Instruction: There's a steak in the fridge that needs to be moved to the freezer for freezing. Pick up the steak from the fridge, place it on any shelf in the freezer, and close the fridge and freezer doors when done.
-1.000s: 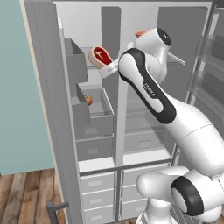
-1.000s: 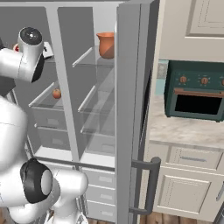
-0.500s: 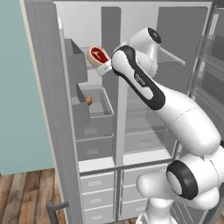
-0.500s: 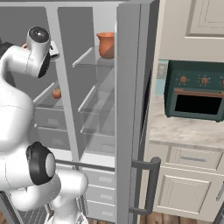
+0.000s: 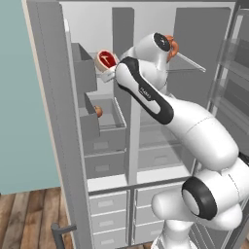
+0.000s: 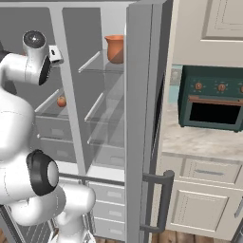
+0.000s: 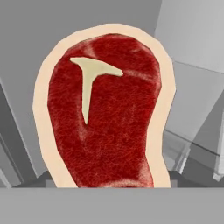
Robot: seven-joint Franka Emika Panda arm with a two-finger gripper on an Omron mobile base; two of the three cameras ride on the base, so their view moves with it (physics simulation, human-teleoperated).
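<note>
Where pale fat rims it, deep-red steak (image 7: pixel 116 113), white-boned.

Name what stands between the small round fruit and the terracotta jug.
Between the fruit and the jug stands the appliance's pale upright divider, as the right base view shows.

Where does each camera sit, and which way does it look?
Left base: behind the arm's left, forward-down on the steak and open appliance; arm at right.
Right base: behind its right, forward-down on appliance, jug, oven; arm at left.
Hand: on the hand, along the pincer, at the steak.
Both base views share the small round fruit.
</note>
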